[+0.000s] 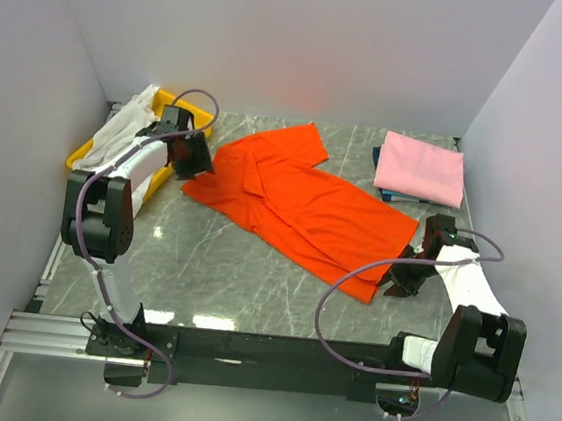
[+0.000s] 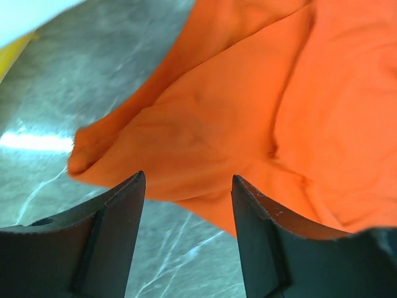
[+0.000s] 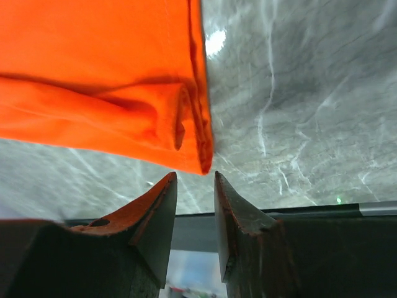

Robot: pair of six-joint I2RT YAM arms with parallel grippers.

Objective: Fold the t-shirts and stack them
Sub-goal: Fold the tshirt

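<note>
Orange-red t-shirt (image 1: 301,208) spread rumpled mid desk (image 1: 204,273). Right claw (image 3: 193,177) at near-right hem corner, slightly apart, gripping nothing. Left claw (image 2: 188,177) over far-left sleeve, wide apart. Far right: pink t-shirt (image 1: 421,168) folded atop dark blue t-shirt (image 1: 391,195).

Shirts: four in all, each a different colour.
Orange: one orange shirt (image 1: 301,208).
Pink: one pink shirt (image 1: 421,167).
Dark blue: one dark blue shirt (image 1: 391,195), only its edge showing.
White: one white shirt (image 1: 118,133).
Trays: one yellow tray (image 1: 199,113).
Robot arms: two, a left arm (image 1: 109,218) and a right arm (image 1: 469,286).
Grippers: two, a left gripper (image 1: 201,170) and a right gripper (image 1: 396,281), each with two fingers.
Cables: two, a left cable (image 1: 82,212) and a right cable (image 1: 337,297).
Tables: one table (image 1: 215,264).
</note>
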